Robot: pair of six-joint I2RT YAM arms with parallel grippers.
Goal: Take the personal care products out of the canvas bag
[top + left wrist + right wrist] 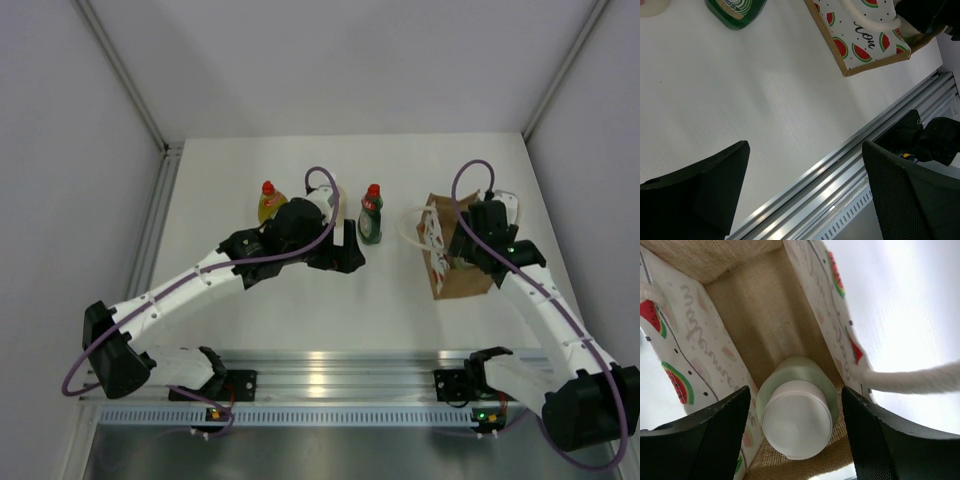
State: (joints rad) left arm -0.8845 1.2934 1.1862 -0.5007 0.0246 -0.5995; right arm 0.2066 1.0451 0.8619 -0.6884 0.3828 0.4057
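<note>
A robot lab test cell, my white bench (300, 300), plain pale walls (70, 120) boxing it in, aluminium rail (340, 372) along its near edge, my left arm (190, 280) and right arm (550, 310) bolted there.

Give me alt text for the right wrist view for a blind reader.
Looking down into a canvas bag, a pale bottle with a white cap stands at the bottom, framed by the fingers of the open right gripper. A white rope handle crosses at right.

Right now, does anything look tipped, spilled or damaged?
Nothing stands out. The green bottle and yellow bottle stand upright, with no spill. The canvas bag is upright, with a white-capped bottle standing inside, between the fingers of the open right gripper.
</note>
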